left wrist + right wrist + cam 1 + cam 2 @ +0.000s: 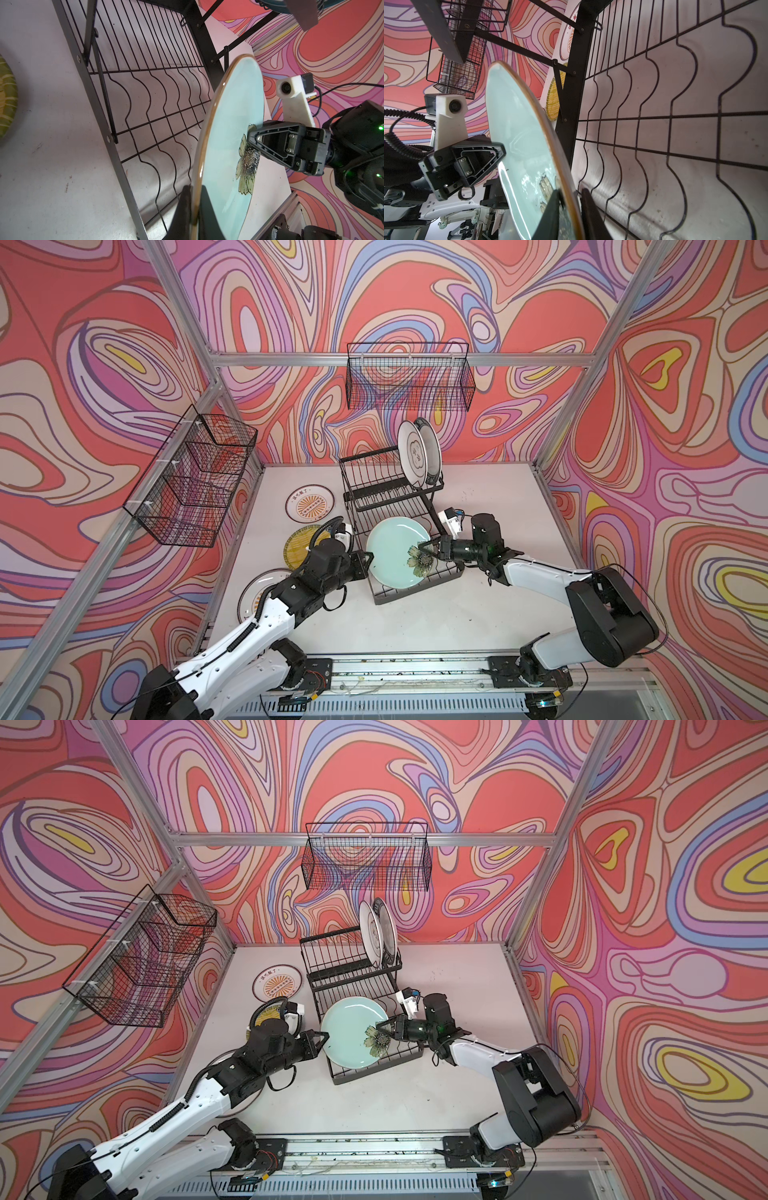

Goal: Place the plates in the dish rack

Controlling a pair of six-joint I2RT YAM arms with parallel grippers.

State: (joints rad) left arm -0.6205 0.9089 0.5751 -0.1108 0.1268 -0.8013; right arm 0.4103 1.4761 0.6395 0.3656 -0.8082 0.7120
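The left gripper pinches the rim of the green plate, which is tilted above the low part of the rack. The right gripper straddles the opposite rim, with its jaws narrowly apart.

We see a fine-mesh black wire basket hanging on the swirl-patterned pink and red back wall. A second mesh basket hangs at left, above the pale tabletop.

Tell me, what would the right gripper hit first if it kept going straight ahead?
The pale green round floral plate: the jaws of the right gripper straddle its rim. Beyond, across the plate, is the left gripper, likely in line.
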